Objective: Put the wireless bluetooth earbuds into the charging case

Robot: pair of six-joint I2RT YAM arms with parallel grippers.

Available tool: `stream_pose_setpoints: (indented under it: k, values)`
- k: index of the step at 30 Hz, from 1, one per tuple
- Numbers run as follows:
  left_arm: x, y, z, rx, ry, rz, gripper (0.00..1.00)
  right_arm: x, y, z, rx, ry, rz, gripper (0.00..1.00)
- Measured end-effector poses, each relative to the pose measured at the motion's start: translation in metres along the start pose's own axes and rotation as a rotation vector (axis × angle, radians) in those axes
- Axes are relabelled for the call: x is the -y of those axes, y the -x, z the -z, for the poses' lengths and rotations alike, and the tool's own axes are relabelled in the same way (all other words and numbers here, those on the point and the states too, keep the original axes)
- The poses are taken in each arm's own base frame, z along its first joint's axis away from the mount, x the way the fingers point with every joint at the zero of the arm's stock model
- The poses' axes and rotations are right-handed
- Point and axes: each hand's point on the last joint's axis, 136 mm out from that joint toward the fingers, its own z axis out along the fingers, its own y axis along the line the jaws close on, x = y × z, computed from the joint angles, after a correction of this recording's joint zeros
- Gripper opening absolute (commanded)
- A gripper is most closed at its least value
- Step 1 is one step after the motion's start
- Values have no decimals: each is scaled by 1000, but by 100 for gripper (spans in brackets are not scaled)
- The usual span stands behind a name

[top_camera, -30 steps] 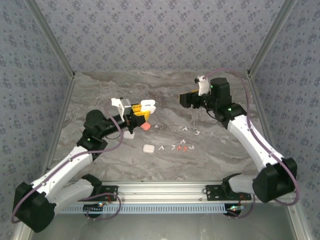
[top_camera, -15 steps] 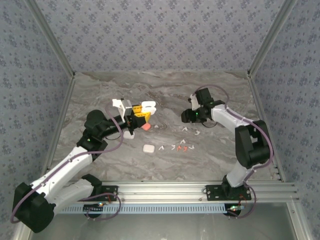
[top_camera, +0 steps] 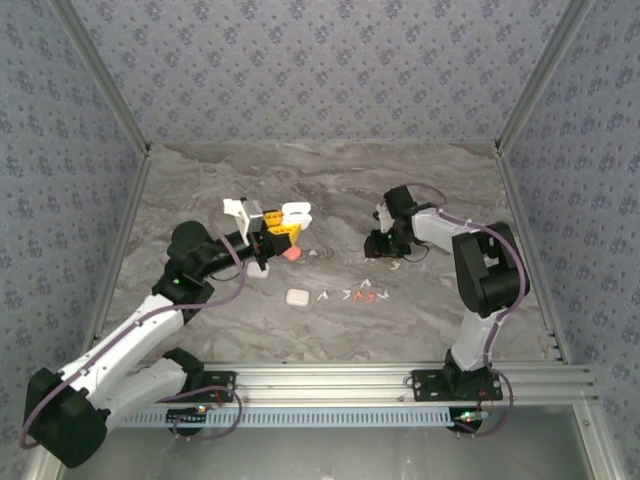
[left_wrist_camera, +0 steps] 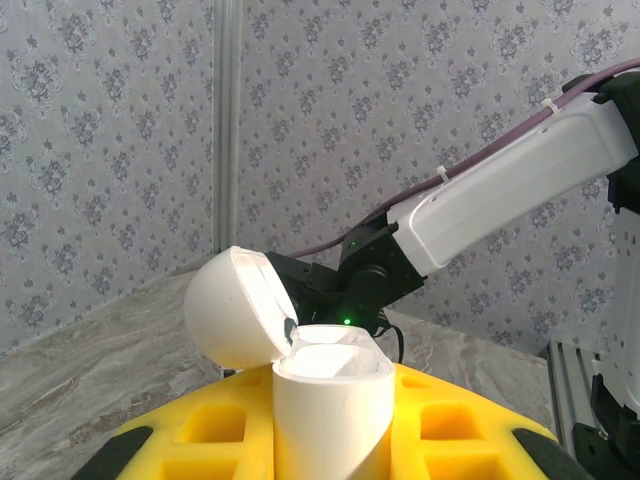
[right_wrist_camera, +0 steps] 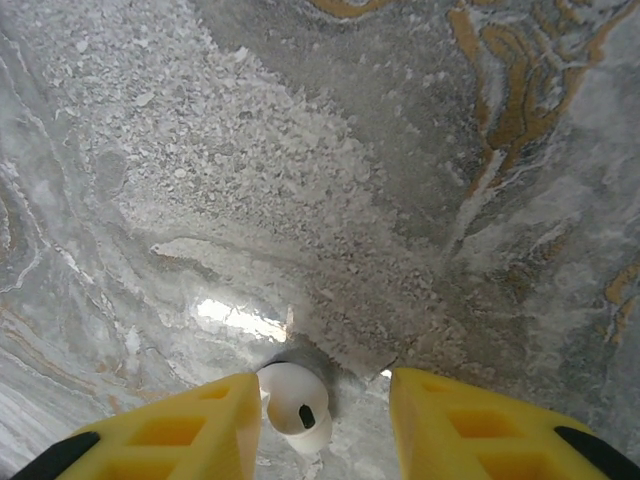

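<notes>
Blue-grey patterned walls [top_camera: 320,70] are wrapped round a marble-look table [top_camera: 220,190], so nothing fancy for a backdrop. On the left side, the left gripper [top_camera: 278,230] is held up off the table and is clamped shut on a white charging case [top_camera: 295,212]. From the left wrist, that case is seen standing upright between the yellow fingers [left_wrist_camera: 455,430] with its lid flipped open to the left. Over on the right, the right gripper [top_camera: 383,250] is pressed down close to the table, jaws apart. One white earbud [right_wrist_camera: 292,402] is seen lying on the table between its fingers, closer to one of them, not pinched. A closed white case [top_camera: 297,297] is parked near the middle, with a pinkish-red case [top_camera: 290,254] just beyond it. The rest of the earbuds [top_camera: 360,295], white plus a couple of red, are strung out in a loose row to the right of the closed case.
</notes>
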Motion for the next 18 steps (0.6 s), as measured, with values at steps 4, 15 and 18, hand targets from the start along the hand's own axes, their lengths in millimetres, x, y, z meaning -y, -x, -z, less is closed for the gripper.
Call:
stream_pose_setpoints:
  k: [4, 15, 18]
  values:
    - [-1, 0, 0, 1, 3, 0, 0, -2, 1, -1, -6, 6, 1, 35]
    - [-1, 0, 0, 1, 7, -7, 0, -11, -1, -4, -27, 14, 23, 28]
    - [-1, 0, 0, 1, 7, -10, 0, -14, -5, -5, -39, 16, 34, 24]
